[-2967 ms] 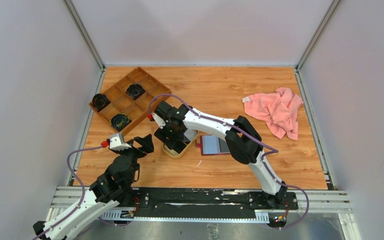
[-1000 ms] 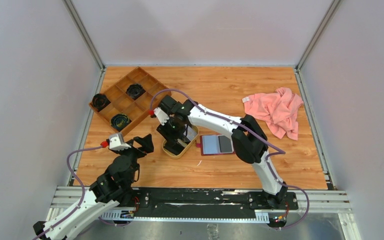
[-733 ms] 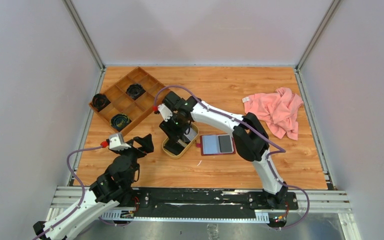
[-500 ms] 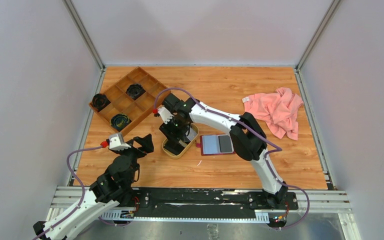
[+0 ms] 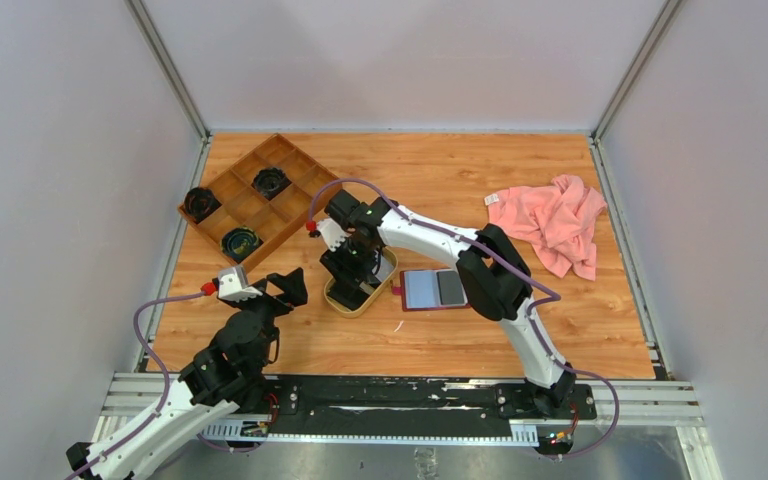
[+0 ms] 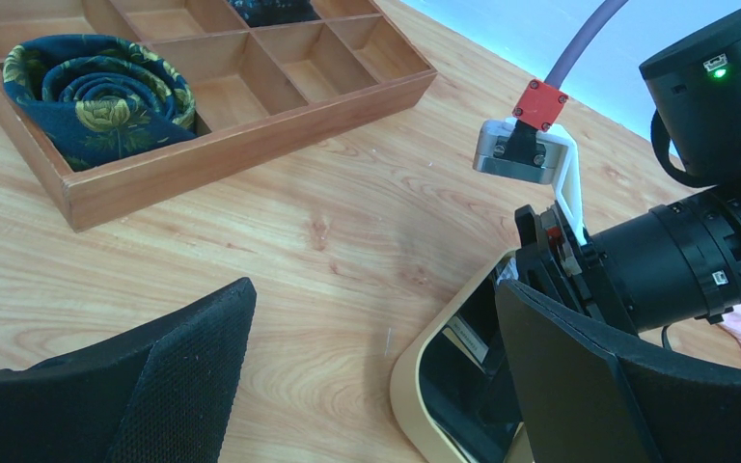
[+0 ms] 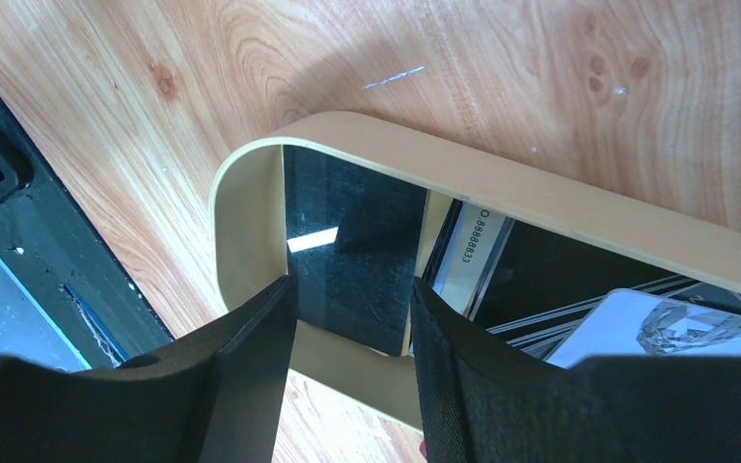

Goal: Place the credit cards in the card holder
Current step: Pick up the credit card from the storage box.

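**A:** The right gripper (image 7: pixel 352 286)?

**B:** Its black wedge-shaped fingers (image 7: pixel 241 386) stand apart, pointing down into the oval tray (image 7: pixel 502 183); a dark card (image 7: pixel 352 241) spans the gap, its edges at their inner faces; whether they pinch it, I cannot tell; the white arm reaches leftward across the table (image 5: pixel 440 180), wrist bent down.

**A:** The left gripper (image 6: pixel 371 299)?

**B:** Spread wide, hovering high just beside the tray's left end; its arm sits folded near the front-left corner.

**A:** The credit cards (image 7: pixel 627 328)?

**B:** Thin and glossy, overlapping inside the tray's smooth tan rim; one is greyish-white.

**A:** The card holder (image 5: pixel 434 290)?

**B:** Open flat, dark red border, grey-blue inside; just right of the tray.

**A:** Room to move?

**B:** Wood-grain table shows between the tray and the compartmented wooden box (image 5: pixel 250 200); a crumpled pink cloth (image 5: pixel 555 222) lies well apart, far right.
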